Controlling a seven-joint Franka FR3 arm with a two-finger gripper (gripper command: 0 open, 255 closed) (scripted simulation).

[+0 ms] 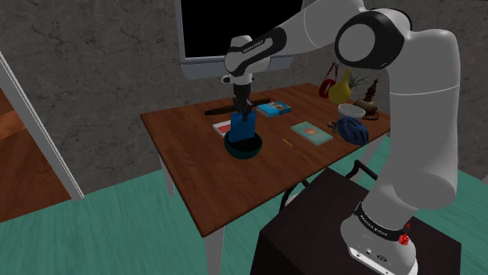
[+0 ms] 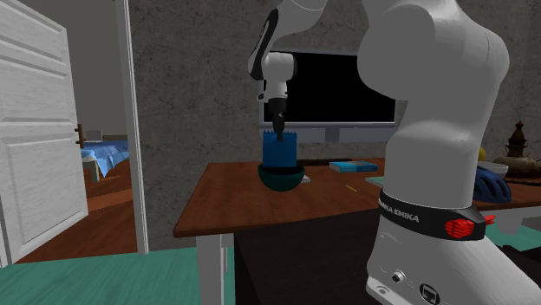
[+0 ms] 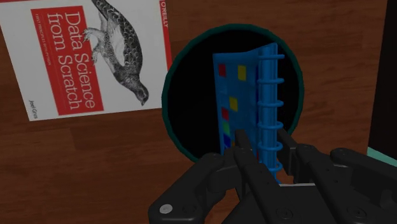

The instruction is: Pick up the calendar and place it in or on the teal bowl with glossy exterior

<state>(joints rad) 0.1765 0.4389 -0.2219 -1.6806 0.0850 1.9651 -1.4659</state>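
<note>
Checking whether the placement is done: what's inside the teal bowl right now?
A blue spiral-bound calendar stands upright in the teal bowl, jaws clasping its top edge. The bowl's dark bottom beneath the calendar is hidden, so whether it rests there is unclear.

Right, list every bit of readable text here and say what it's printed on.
"Data Science from Scratch": red panel on the white book.
"O'REILLY": along that book's edge, partly cut off.
"EMIKA": dark band round the arm's base.
Book's subtitle and author line: too small to read.
calendar: coloured squares, no legible words.
</note>
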